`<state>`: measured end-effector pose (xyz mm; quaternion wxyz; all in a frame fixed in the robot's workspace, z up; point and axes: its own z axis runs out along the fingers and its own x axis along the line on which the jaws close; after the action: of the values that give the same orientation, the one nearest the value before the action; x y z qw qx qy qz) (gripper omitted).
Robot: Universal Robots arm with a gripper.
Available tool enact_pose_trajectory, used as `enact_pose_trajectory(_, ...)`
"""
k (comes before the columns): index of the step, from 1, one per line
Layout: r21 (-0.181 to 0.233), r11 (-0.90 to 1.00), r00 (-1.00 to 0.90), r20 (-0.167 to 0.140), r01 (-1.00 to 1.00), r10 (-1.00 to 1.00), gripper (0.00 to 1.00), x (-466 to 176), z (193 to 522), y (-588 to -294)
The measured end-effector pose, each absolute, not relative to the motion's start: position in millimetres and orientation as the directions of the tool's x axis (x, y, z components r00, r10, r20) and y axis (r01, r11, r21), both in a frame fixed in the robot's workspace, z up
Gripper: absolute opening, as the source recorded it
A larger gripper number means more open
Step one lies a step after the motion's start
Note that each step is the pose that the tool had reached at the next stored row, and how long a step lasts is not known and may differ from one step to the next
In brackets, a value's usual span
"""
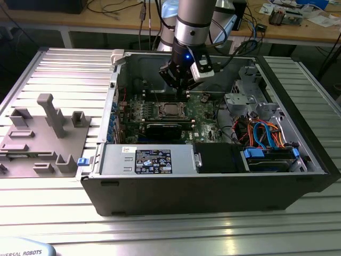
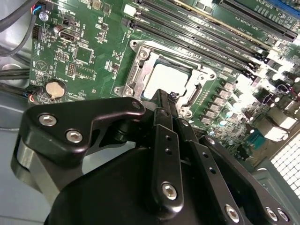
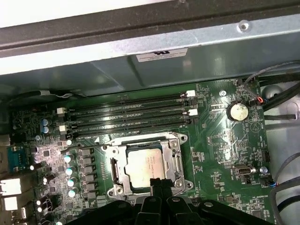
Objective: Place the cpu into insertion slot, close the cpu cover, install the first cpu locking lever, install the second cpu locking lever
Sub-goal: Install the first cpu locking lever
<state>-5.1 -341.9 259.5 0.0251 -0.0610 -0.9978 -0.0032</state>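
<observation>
The cpu [image 3: 146,164] lies flat in the insertion slot [image 3: 117,190] on the green board, its silver-grey top showing. The cpu cover [image 3: 176,157] lies down around it as a silver frame; the chip [image 2: 168,79] shows through the square cut-out. A thin dark rod [image 3: 79,147] runs out from one corner of the socket over the board. My gripper [image 3: 159,182] hangs just above the socket's edge, its black fingers pressed together with nothing between them. In the exterior view the gripper [image 1: 185,90] is inside the open case, above the socket [image 1: 170,109].
Long black memory slots [image 3: 131,115] run beside the socket. A coin battery [image 3: 237,111] and cables sit near the board's edge. The case walls [image 1: 114,106] enclose the board. A black card [image 1: 165,128], coloured cables [image 1: 261,133] and a grey fixture [image 1: 48,133] outside the case are nearby.
</observation>
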Motion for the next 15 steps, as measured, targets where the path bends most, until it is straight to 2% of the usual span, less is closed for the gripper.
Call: enact_pose_trajectory(15, 0.003, 1.0, -0.999, 0.05, -0.011, -0.011, 0.11, -5.1, 259.5, -341.9)
